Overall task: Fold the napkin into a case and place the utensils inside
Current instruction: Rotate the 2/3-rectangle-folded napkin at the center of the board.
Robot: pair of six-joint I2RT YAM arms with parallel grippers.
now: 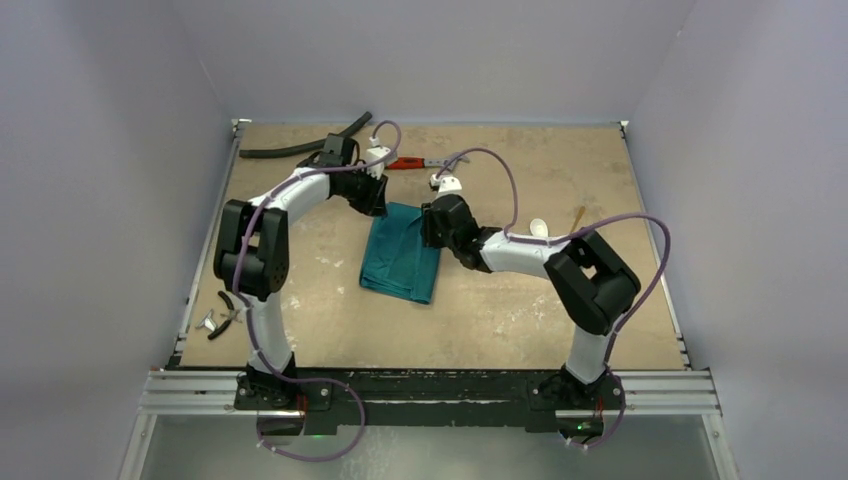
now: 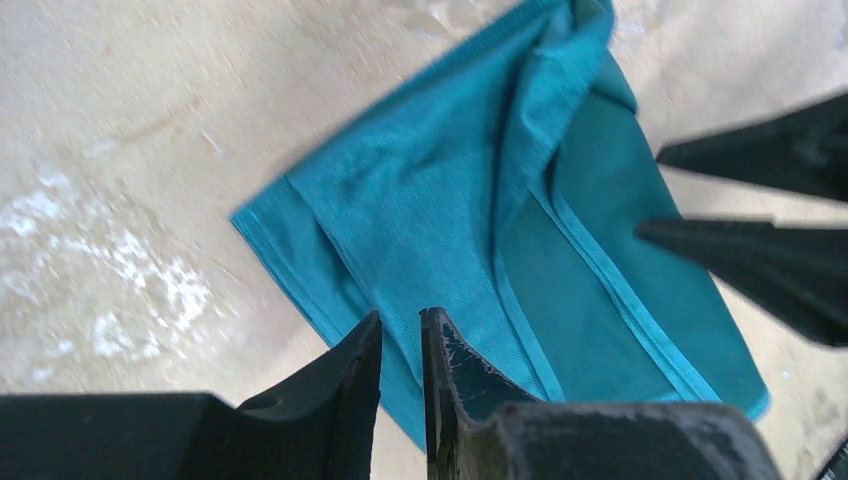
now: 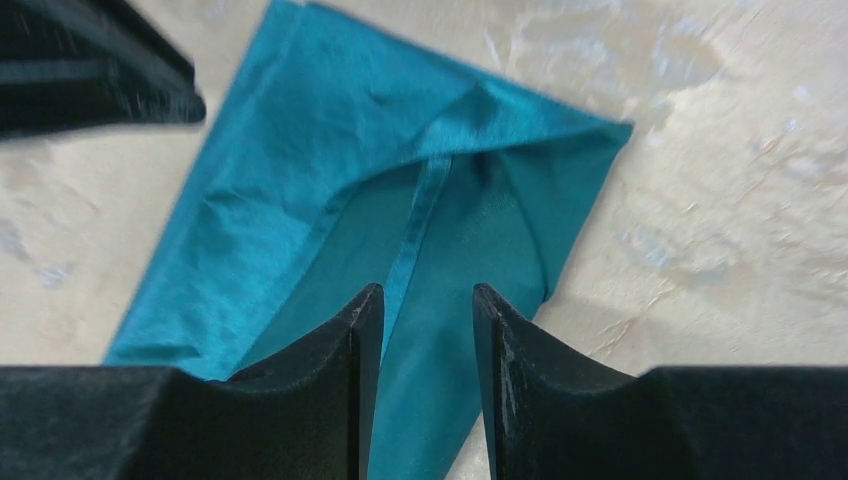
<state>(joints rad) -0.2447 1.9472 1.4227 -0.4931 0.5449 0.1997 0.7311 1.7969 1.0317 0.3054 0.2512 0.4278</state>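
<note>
The teal napkin (image 1: 400, 258) lies folded on the table, with layered folds and a hemmed flap showing in the left wrist view (image 2: 450, 200) and the right wrist view (image 3: 330, 170). My left gripper (image 1: 375, 197) hovers over its far left corner, jaws a narrow gap apart (image 2: 401, 325), nothing between them. My right gripper (image 1: 432, 228) is over its far right part, open (image 3: 427, 300), above the hem strip. The white spoon (image 1: 538, 227) and the wooden utensil (image 1: 578, 217) lie on the table to the right, behind my right arm.
A red-handled wrench (image 1: 410, 162) and a black hose (image 1: 300, 148) lie at the back. Black-handled pliers (image 1: 225, 312) lie near the left edge. The right gripper's fingers (image 2: 760, 250) show close by in the left wrist view.
</note>
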